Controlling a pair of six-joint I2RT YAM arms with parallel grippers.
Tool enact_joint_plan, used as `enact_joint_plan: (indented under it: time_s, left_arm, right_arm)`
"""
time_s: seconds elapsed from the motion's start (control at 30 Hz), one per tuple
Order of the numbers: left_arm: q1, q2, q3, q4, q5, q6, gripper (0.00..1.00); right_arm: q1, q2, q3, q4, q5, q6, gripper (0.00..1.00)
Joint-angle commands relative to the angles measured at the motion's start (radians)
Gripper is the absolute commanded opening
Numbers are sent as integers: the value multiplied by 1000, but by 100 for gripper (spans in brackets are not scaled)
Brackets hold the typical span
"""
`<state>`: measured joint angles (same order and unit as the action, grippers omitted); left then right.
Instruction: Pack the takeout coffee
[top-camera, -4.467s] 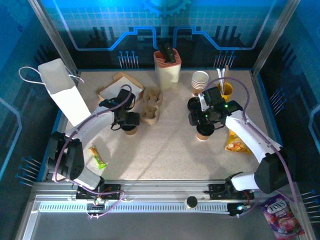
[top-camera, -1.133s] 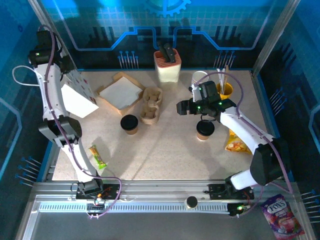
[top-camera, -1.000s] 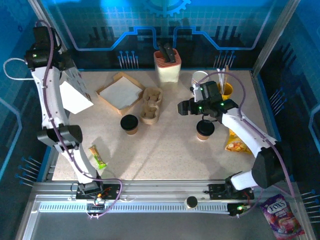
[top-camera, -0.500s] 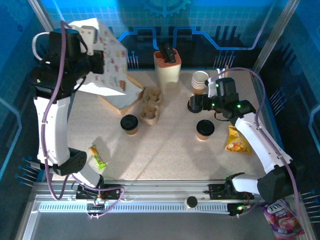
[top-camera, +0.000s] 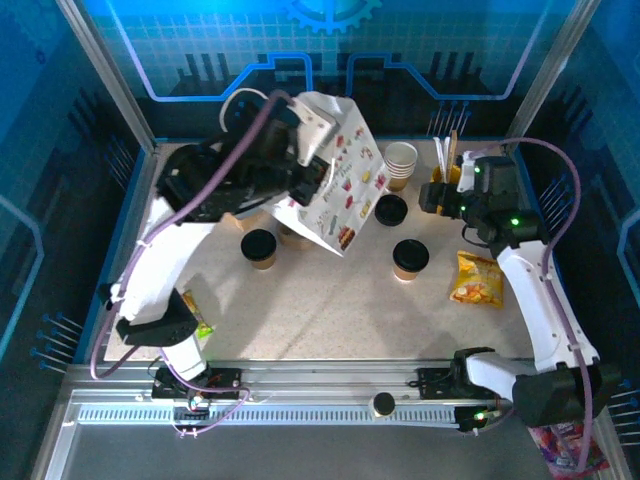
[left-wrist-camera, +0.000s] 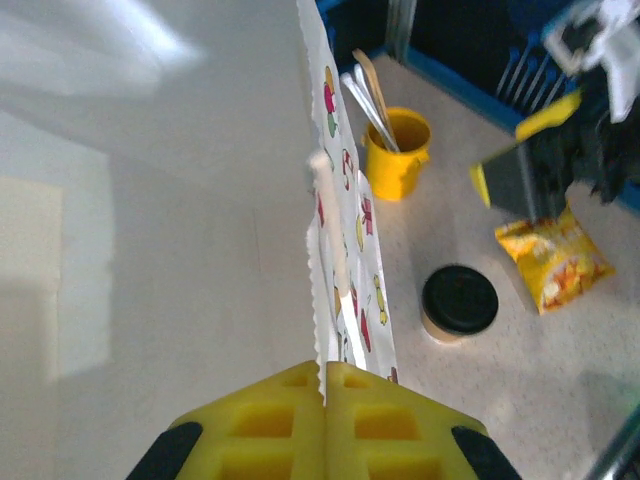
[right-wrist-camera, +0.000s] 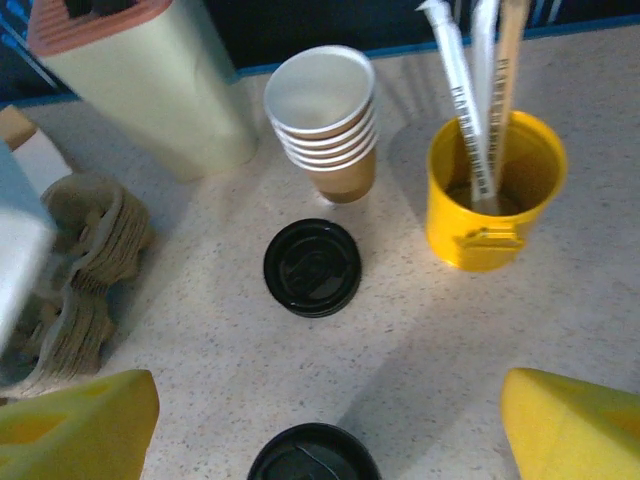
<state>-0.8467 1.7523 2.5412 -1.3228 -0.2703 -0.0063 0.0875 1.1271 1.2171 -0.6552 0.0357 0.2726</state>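
My left gripper (left-wrist-camera: 323, 378) is pressed together on the serrated edge of the printed paper bag (top-camera: 340, 195) and holds it tilted in the air above the table (top-camera: 330, 310). My right gripper (right-wrist-camera: 328, 395) is spread wide with nothing in it. It hangs over a loose black lid (right-wrist-camera: 312, 267), near the stack of empty cups (right-wrist-camera: 325, 115) and the yellow pot (right-wrist-camera: 492, 200). The left coffee cup (top-camera: 259, 248) stands lidded on the table beside the bag's lower corner. The right coffee cup (top-camera: 410, 258), also lidded, stands near the snack packet (top-camera: 474, 280).
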Motion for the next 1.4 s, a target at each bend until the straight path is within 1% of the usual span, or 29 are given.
enact_joint_plan:
  time_s: [0.0, 0.07, 0.17, 0.4, 0.5, 0.63, 0.7, 0.8, 0.93, 1.0, 1.1, 1.13, 1.2, 1.27, 1.37]
  left_arm:
    - [-65, 37, -32, -47, -97, -51, 0]
    - [-95, 45, -71, -46, -145, -68, 0]
    - [-113, 34, -151, -17, -169, -95, 0]
    - [-131, -36, -391, 126, -71, -163, 0]
    - [-130, -56, -475, 166, -63, -182, 0]
    - [-130, -61, -535, 199, -69, -188, 0]
    - [-130, -50, -544, 207, -83, -180, 0]
    - [-130, -15, -532, 205, -135, -151, 0]
    - [-130, 62, -451, 154, -200, -123, 0]
    - [-130, 89, -430, 151, -210, -112, 0]
    - [-130, 122, -417, 163, -193, -109, 1]
    - [-131, 133, -415, 167, -178, -111, 4]
    - [-130, 151, -413, 177, -154, -116, 13]
    - [-130, 168, -403, 180, -133, -122, 25]
    - [-130, 175, -381, 181, -105, -126, 37]
  right_arm:
    - [-41, -59, -11, -38, 18, 17, 89]
    - [-53, -79, -19, -42, 17, 15, 90]
    - [-59, -93, -29, -44, 17, 12, 90]
    - [-61, -86, -38, -38, -7, 20, 90]
    - [-61, -83, -42, -30, -19, 28, 90]
    - [-61, -70, -42, -27, -39, 35, 90]
    - [-61, -67, -40, -24, -46, 39, 90]
    - [-60, -65, -43, -22, -54, 43, 90]
    - [-59, -69, -49, -23, -55, 43, 90]
    - [-60, -72, -54, -23, -53, 42, 90]
    - [-59, -73, -59, -24, -53, 43, 90]
    - [-60, -74, -62, -26, -53, 42, 90]
    - [-59, -73, -65, -24, -54, 42, 90]
    - [-60, -71, -68, -21, -58, 43, 90]
    - [-59, -67, -69, -19, -61, 45, 90]
